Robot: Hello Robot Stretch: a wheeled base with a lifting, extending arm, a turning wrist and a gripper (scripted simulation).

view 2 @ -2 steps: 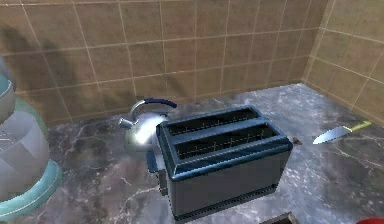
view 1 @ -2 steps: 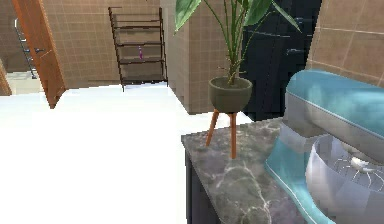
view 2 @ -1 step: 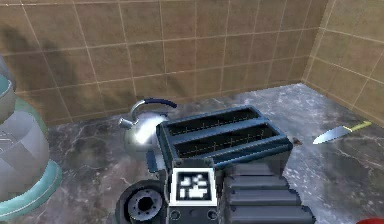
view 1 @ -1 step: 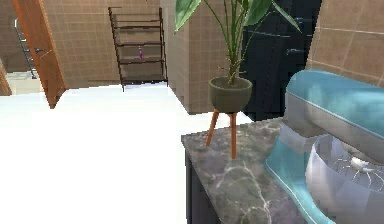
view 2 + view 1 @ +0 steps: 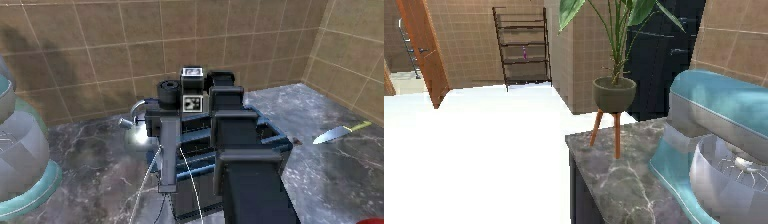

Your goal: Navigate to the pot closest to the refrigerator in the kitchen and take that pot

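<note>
Arm side view: arm [image 5: 240, 165] reaches out over marble countertop [image 5: 90, 165]. Gripper [image 5: 158, 100] at its far end. Right at the gripper, on the counter, a dark object [image 5: 145, 125] with a pale grey stub toward the view's left; shape too unclear to confirm as the pot. Over, beside or touching: cannot tell. Finger state, and whether anything is held: cannot tell. Knife [image 5: 335, 133] lies well apart toward the view's right; pale blue stand mixer [image 5: 20, 140] at the left edge.
</note>
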